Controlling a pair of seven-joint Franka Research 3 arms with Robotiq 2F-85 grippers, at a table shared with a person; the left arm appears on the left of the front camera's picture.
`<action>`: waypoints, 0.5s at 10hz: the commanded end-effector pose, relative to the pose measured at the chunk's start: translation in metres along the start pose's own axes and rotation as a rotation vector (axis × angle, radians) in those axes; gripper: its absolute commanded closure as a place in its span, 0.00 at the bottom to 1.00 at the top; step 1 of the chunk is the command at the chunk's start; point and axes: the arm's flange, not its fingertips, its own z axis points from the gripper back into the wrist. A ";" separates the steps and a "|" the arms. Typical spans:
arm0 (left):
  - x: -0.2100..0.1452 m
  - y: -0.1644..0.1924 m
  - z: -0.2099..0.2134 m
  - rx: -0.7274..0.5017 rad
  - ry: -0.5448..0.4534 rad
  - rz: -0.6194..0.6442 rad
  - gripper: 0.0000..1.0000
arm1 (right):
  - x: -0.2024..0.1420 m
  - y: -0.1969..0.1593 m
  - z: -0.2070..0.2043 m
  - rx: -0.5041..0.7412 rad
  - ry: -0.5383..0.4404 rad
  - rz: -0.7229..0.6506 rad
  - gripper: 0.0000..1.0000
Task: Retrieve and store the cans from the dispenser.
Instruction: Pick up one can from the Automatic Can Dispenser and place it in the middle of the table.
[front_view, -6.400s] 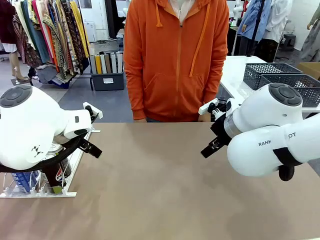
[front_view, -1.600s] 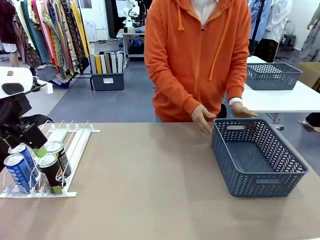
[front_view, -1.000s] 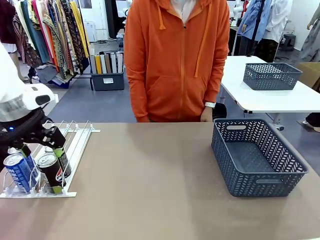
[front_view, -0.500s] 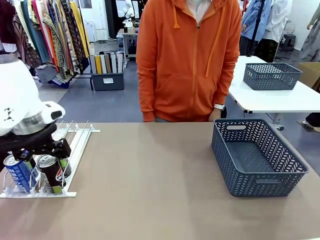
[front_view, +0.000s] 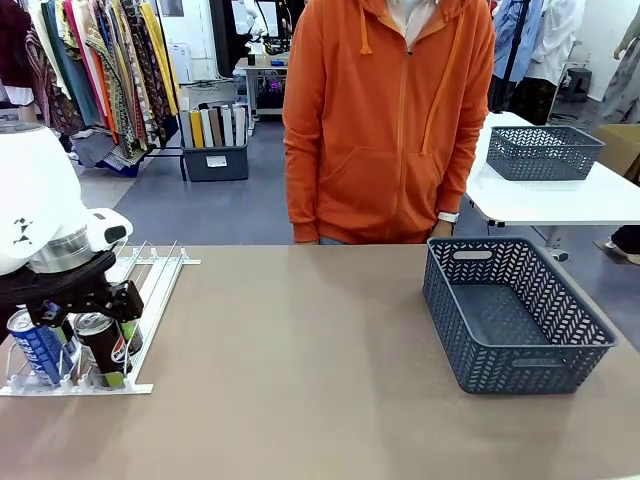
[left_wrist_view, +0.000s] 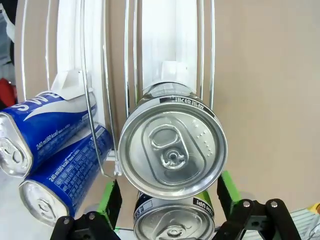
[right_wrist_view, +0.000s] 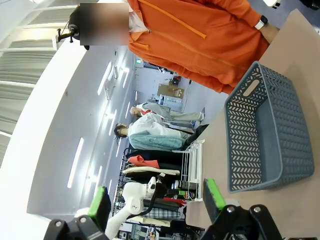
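The left gripper (left_wrist_view: 167, 200) hangs over the dispenser (front_view: 160, 275) at the table's left edge. Its jaws are spread wide, and the green pads (left_wrist_view: 111, 195) flank a silver-topped can (left_wrist_view: 172, 150) in its lane; contact cannot be confirmed. Blue cans (left_wrist_view: 50, 125) lie in the adjacent lanes. The right gripper (right_wrist_view: 156, 205) has its jaws spread and empty, pointing level across the room.

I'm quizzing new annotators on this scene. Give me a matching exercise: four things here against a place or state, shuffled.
1 left pincer
2 blue can
3 basket
4 person

A far side of the table, orange hoodie
B open, pads flanking a silver can top
C in the dispenser, table's left
D dark grey, table's right

Pairs: 1-B, 2-C, 3-D, 4-A
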 end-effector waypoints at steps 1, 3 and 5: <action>0.000 0.001 0.002 -0.039 0.015 -0.038 0.33 | 0.003 0.004 -0.001 0.018 -0.011 0.007 0.00; -0.002 0.005 0.007 -0.064 0.026 -0.044 1.00 | 0.003 0.004 -0.001 0.018 -0.011 0.007 0.00; -0.001 0.006 0.007 -0.061 0.014 -0.034 1.00 | 0.003 0.004 -0.001 0.018 -0.011 0.007 0.00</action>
